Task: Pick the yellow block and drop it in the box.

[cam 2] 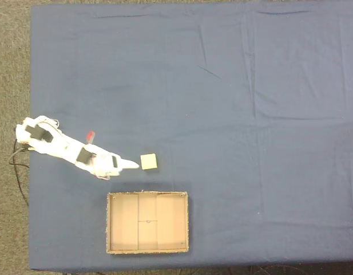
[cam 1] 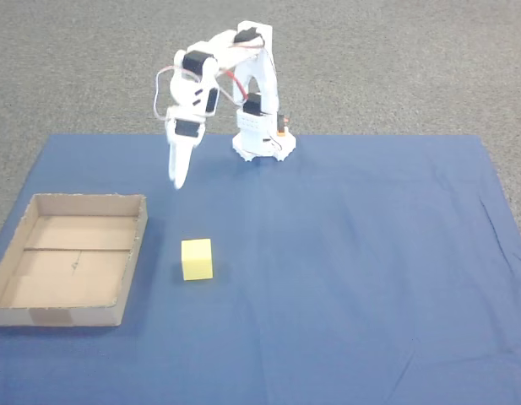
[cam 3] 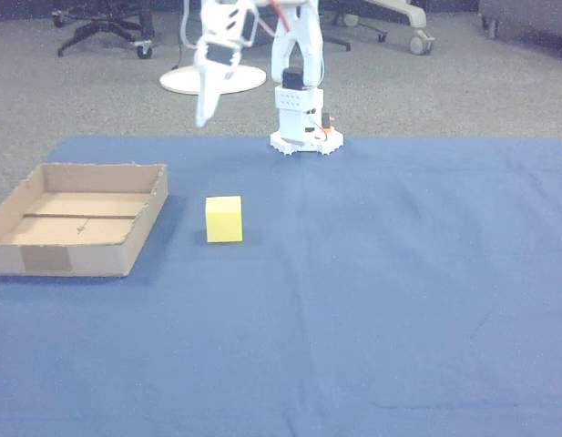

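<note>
Nearest in the other view lies bare blue cloth (cam 3: 372,309). Beyond it the yellow block (cam 3: 224,219) rests flat on the cloth, below and just ahead of the gripper (cam 3: 203,116), nothing between them. The box (cam 3: 44,259) sits open-topped to the block's left, apart from it. The white gripper hangs raised, tip downward, fingers opening, holding nothing.

In a fixed view, the yellow block (cam 1: 197,258) sits on the surface (cam 1: 353,278), just right of the box (cam 1: 40,316). My fingers (cam 1: 179,173) hang above, behind the block.
</note>
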`<act>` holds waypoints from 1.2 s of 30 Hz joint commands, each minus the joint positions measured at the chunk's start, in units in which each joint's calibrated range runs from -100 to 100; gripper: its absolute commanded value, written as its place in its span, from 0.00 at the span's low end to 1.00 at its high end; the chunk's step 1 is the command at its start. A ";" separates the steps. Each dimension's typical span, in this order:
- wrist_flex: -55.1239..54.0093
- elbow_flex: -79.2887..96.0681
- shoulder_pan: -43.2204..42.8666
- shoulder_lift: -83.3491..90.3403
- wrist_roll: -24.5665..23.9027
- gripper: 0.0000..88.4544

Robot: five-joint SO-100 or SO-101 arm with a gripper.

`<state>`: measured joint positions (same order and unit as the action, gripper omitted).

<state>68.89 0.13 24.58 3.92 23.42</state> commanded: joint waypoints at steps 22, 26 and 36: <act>0.11 -27.28 -9.91 -38.58 -9.33 0.35; -0.06 -27.92 -10.07 -40.10 -9.18 0.24; -3.12 -22.76 -8.34 -27.26 -8.69 0.20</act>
<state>67.71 -26.34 15.66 -33.76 14.48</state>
